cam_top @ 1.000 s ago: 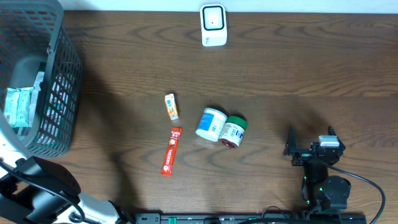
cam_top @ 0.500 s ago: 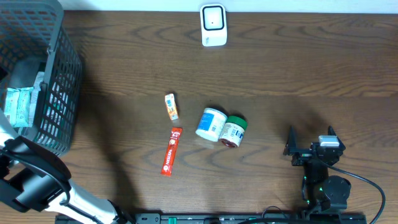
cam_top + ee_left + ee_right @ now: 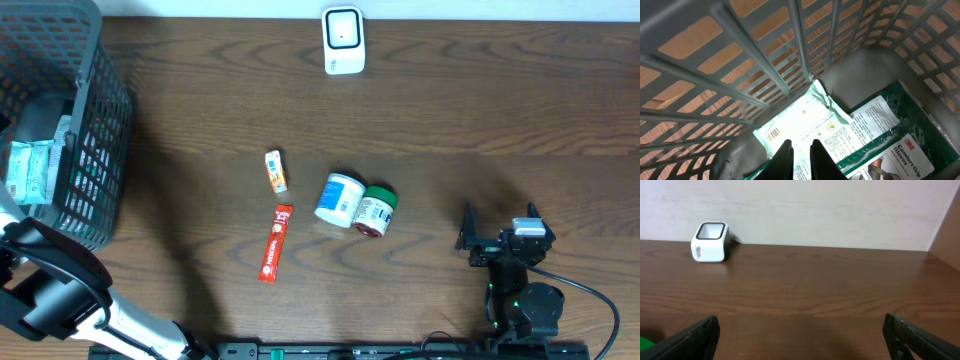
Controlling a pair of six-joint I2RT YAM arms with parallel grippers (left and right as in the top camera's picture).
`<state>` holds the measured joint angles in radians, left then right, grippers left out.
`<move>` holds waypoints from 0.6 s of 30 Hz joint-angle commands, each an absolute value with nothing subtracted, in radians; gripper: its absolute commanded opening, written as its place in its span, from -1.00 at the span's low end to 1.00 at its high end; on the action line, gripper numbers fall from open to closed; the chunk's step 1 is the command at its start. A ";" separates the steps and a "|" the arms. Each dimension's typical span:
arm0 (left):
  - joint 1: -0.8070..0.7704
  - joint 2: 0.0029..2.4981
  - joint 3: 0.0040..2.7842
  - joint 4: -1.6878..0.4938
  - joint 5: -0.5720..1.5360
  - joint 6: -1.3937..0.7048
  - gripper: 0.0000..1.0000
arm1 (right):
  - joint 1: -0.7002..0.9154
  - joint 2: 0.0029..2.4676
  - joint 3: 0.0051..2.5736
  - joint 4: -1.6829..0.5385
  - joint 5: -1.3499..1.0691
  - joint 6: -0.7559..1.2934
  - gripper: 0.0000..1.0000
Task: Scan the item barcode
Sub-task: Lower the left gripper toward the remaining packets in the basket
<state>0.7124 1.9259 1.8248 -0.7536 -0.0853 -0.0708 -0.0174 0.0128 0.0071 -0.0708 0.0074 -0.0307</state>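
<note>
Left gripper (image 3: 801,145), fingers almost pressed together, hangs inside the grey basket (image 3: 100,150) at the tabletop's (image 3: 500,110) left end, its tips over a pale green packet (image 3: 800,115) with a barcode; whether it pinches the packet cannot be told. Beside the packet lies a green 3M pack (image 3: 890,145). Right gripper (image 3: 500,215) sits spread wide at the near right edge. Mid-table lie a small orange packet (image 3: 275,171), a red sachet (image 3: 275,243), a white jar (image 3: 340,199) and a green-lidded jar (image 3: 377,210); the white scanner (image 3: 342,40) stands at the far edge.
</note>
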 commanded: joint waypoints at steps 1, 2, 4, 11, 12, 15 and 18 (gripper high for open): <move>0.718 1.942 1.835 -0.767 -0.098 -0.054 -0.74 | -0.004 0.013 0.006 -0.075 0.010 -0.035 0.99; 0.718 1.942 1.835 -0.772 -0.098 -0.054 -0.74 | -0.004 0.013 0.006 -0.075 0.010 -0.035 0.98; 0.718 1.942 1.835 -0.778 -0.098 -0.054 -0.74 | -0.004 0.014 0.006 -0.075 0.010 -0.035 0.98; 0.718 1.941 1.835 -0.785 -0.098 -0.054 -0.74 | -0.004 0.014 0.006 -0.075 0.010 -0.035 0.99; 0.718 1.941 1.835 -0.786 -0.098 -0.054 -0.74 | -0.004 0.013 0.006 -0.075 0.010 -0.035 0.98; 0.718 1.941 1.835 -0.794 -0.099 -0.054 -0.73 | -0.004 0.013 0.006 -0.075 0.010 -0.035 0.98; 0.718 1.941 1.835 -0.798 -0.099 -0.054 -0.74 | -0.004 0.014 0.006 -0.075 0.009 -0.035 0.98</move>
<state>0.7124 1.9259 1.8248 -0.7910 -0.0856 -0.0708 -0.0174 0.0128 0.0071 -0.0708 0.0074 -0.0307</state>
